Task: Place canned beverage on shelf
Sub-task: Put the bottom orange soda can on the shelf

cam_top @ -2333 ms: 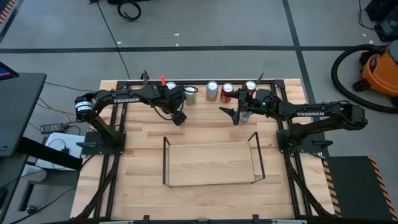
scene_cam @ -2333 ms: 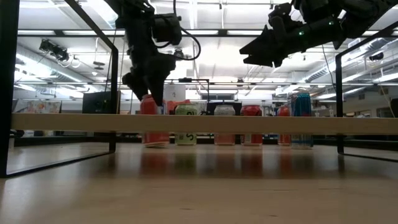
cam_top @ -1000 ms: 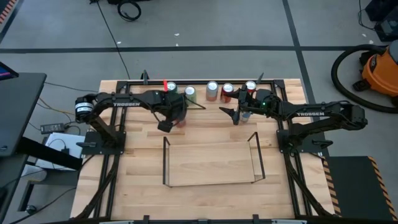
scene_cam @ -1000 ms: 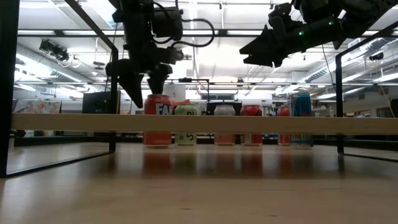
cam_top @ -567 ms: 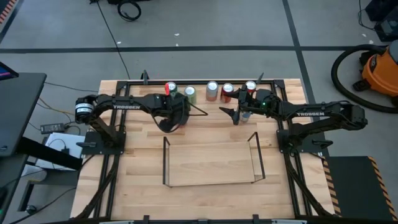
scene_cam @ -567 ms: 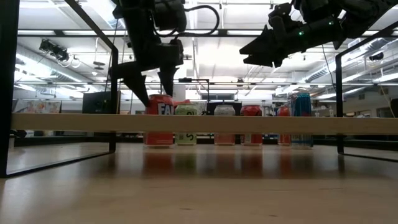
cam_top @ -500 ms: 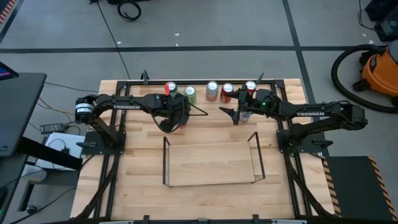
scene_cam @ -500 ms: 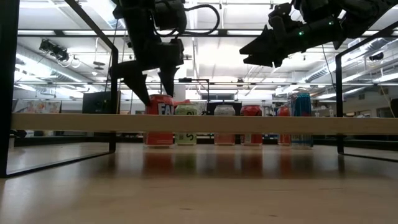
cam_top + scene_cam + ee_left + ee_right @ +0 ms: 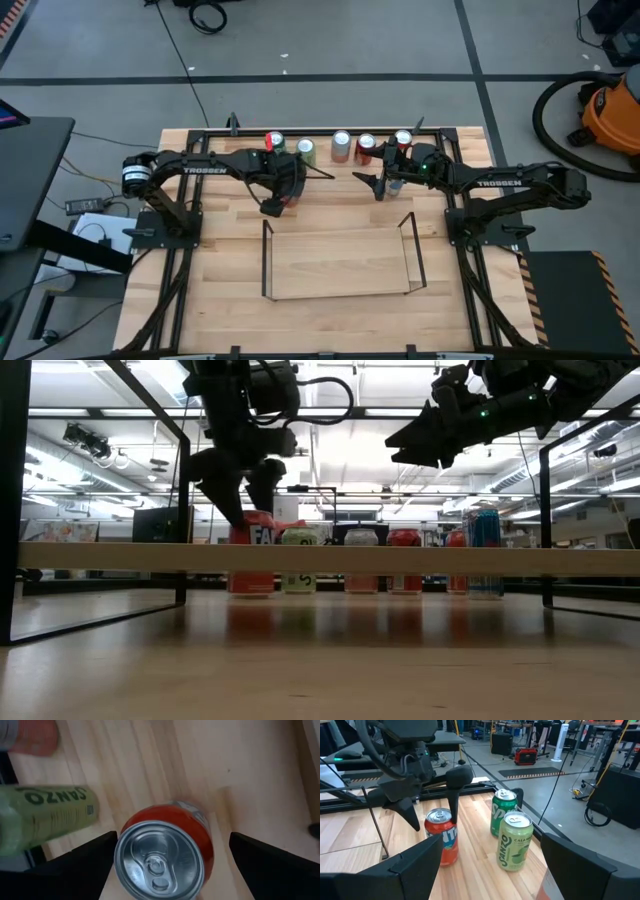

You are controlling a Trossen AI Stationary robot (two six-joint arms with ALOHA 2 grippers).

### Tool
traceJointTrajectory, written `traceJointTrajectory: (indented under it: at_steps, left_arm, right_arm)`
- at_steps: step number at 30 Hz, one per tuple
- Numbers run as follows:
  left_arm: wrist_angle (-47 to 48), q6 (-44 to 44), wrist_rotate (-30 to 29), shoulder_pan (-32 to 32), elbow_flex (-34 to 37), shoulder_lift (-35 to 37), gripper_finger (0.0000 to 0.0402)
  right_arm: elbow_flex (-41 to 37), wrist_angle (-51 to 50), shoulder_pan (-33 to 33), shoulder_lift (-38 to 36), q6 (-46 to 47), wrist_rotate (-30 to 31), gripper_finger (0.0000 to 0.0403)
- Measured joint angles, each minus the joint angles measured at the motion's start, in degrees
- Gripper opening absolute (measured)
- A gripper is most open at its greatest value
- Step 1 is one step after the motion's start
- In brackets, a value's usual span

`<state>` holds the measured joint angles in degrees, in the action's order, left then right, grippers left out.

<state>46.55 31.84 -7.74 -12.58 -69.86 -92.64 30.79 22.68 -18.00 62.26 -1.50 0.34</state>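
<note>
Two dark fingers of the left hand stand spread wide, one on each side of the red can, which sits upright on the bench directly below the hand and between its fingers; no pad touches it yet. To grip well, I judge the hand should sink until the pads reach the can's middle, stay centred, then close evenly so the can does not tip. Just beside the hand stands a green can, close enough to be nudged. The shelf lies nearer the bench's front, a short way off. The right hand hovers, fingers spread, holding nothing, near the other cans.
</note>
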Motion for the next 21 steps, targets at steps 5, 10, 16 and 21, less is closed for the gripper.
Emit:
traceJointTrajectory:
  at_steps: [5, 10, 16, 21]
  left_arm:
    - [0.3, -8.5, -0.1, 0.2, 0.0, 0.0, 0.0395]
    - [-0.1, -18.7, -0.1, 0.2, 0.0, 0.0, 0.0395]
    - [-2.2, -33.7, -0.5, 0.2, 0.0, 0.0, 0.0395]
    - [-2.5, -47.6, -0.8, 0.2, 0.0, 0.0, 0.0395]
  right_arm:
    - [0.0, -0.1, 0.0, 0.2, 0.0, 0.0, 0.0347]
    - [0.0, -0.1, 0.0, 0.4, -0.1, 0.0, 0.0347]
    - [0.0, -0.1, 0.0, 0.4, -0.2, 0.0, 0.0347]
    - [0.0, -0.1, 0.0, 0.4, -0.2, 0.0, 0.0347]
